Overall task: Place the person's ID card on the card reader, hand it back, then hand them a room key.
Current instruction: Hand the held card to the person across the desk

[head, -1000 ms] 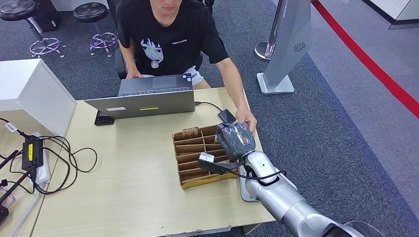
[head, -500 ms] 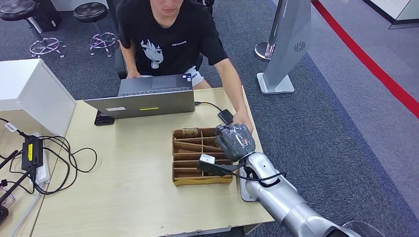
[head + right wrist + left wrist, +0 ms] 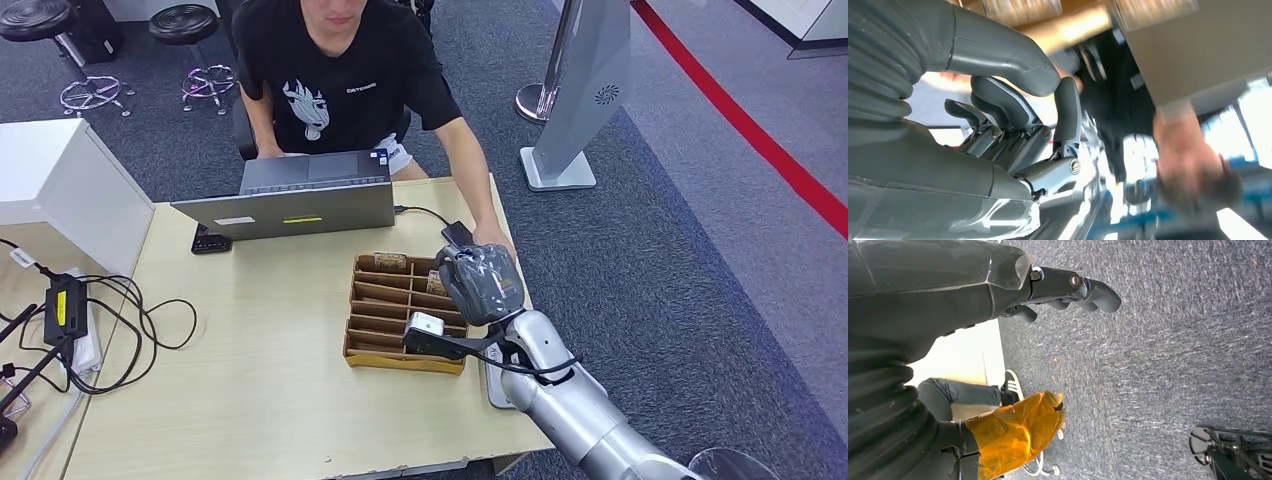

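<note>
the table (image 3: 250, 380) spreads under me, the person (image 3: 340, 80) sits across it behind the laptop (image 3: 300, 200) with one arm stretched toward my side, which i read as a handover at the desk edge. next down in size, the cardboard organiser (image 3: 385, 320) sits in the middle of the desk with its slots facing up, handy for pulling a room key later, i'd judge. my right arm reaches over its far corner and my right hand (image 3: 480, 282) is moving quickly up, above the person's hand (image 3: 492, 236). in the right wrist view my right hand's fingers (image 3: 998, 107) are curled in toward the thumb, and whether a card sits between them i cannot tell; the id card itself i can't pick out anywhere. my left hand (image 3: 1068, 287) hangs over the carpet, fingers loosely apart, gripping nothing. smallest bit: a flat grey device (image 3: 497, 385) lies under my forearm, possibly the reader.
</note>
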You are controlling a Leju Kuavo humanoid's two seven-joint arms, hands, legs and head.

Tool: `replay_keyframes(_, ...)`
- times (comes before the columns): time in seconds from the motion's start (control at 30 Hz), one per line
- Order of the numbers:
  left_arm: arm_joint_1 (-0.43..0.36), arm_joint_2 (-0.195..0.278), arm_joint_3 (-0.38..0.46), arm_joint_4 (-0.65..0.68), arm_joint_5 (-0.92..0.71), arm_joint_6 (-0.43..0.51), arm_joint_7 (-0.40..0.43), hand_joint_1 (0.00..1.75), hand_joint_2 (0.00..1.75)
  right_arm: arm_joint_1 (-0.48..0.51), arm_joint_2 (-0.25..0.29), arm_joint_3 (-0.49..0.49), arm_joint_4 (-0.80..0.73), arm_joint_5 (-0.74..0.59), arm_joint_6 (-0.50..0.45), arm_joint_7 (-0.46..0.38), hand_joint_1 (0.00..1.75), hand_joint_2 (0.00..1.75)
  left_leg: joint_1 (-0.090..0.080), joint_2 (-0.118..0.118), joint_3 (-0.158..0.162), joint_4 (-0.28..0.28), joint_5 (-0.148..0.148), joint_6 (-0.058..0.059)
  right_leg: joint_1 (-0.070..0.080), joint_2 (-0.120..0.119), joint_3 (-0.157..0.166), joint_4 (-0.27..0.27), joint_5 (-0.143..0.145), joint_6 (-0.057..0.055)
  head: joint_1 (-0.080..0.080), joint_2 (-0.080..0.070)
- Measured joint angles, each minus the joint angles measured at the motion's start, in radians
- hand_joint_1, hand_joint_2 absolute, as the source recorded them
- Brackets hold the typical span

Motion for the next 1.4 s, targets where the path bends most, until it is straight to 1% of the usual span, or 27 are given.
replay_keyframes(0.13, 0.001, 0.000, 0.012, 0.000, 0.006, 0.002, -0.002, 0.00, 1.75, 0.066, -0.028, -0.044, -0.197, -0.028, -0.033, -0.015, 1.75, 1.75, 0.000, 0.000, 0.000, 0.000, -0.001, 0.000, 0.000, 0.000, 0.000, 0.000, 0.000, 0.000, 0.000, 0.000)
replay_keyframes(0.23, 0.000, 0.000, 0.017, 0.000, 0.008, 0.003, -0.002, 0.00, 1.75, 0.103, -0.043, -0.070, -0.304, -0.041, -0.040, -0.025, 1.75, 1.75, 0.000, 0.000, 0.000, 0.000, -0.001, 0.001, 0.000, 0.000, 0.000, -0.001, 0.000, 0.000, 0.000, 0.000)
replay_keyframes(0.37, 0.000, 0.000, 0.022, 0.000, 0.008, 0.003, -0.002, 0.00, 1.75, 0.127, -0.055, -0.088, -0.378, -0.044, -0.041, -0.028, 1.75, 1.75, 0.000, 0.000, 0.000, 0.000, -0.001, 0.001, 0.000, 0.000, 0.000, -0.001, 0.000, 0.000, 0.000, 0.000)
replay_keyframes(0.57, 0.000, 0.000, 0.024, 0.000, 0.007, 0.003, -0.002, 0.00, 1.75, 0.143, -0.063, -0.108, -0.422, -0.044, -0.050, -0.036, 1.75, 1.75, 0.000, 0.000, 0.000, 0.000, -0.001, 0.000, 0.000, 0.000, 0.000, -0.001, 0.000, 0.000, 0.000, 0.000)
replay_keyframes(0.6, 0.000, 0.000, 0.024, 0.000, 0.007, 0.003, -0.002, 0.00, 1.75, 0.145, -0.064, -0.112, -0.427, -0.044, -0.051, -0.037, 1.50, 1.75, 0.000, 0.000, 0.000, 0.000, -0.001, 0.000, 0.000, 0.000, 0.000, -0.001, 0.000, 0.000, 0.000, 0.000)
replay_keyframes(0.7, 0.000, 0.000, 0.024, 0.000, 0.006, 0.003, -0.002, 0.00, 1.75, 0.152, -0.066, -0.119, -0.438, -0.047, -0.053, -0.041, 0.19, 1.75, 0.000, 0.000, 0.000, 0.000, -0.001, 0.000, 0.000, 0.000, 0.000, -0.001, 0.000, 0.000, 0.000, 0.000)
replay_keyframes(0.73, 0.000, 0.000, 0.024, 0.000, 0.006, 0.003, -0.002, 0.00, 1.75, 0.154, -0.066, -0.121, -0.440, -0.048, -0.053, -0.042, 0.00, 1.75, 0.000, 0.000, 0.000, 0.000, -0.001, 0.000, 0.000, 0.000, 0.000, -0.001, 0.000, 0.000, 0.000, 0.000)
replay_keyframes(1.2, 0.000, 0.000, 0.026, 0.000, 0.006, 0.001, -0.002, 0.00, 1.75, 0.180, -0.066, -0.135, -0.447, -0.048, -0.052, -0.046, 0.00, 1.75, 0.000, 0.000, 0.000, 0.000, -0.001, 0.001, 0.000, 0.000, 0.000, -0.001, 0.000, 0.000, 0.000, 0.000)
replay_keyframes(1.4, 0.006, -0.002, 0.032, 0.000, 0.018, -0.068, -0.019, 0.00, 1.75, 0.211, -0.066, -0.155, -0.447, -0.033, -0.060, -0.039, 0.00, 1.75, 0.000, 0.000, -0.001, 0.000, -0.001, 0.001, 0.000, 0.000, 0.000, -0.001, 0.000, 0.000, 0.000, 0.000)
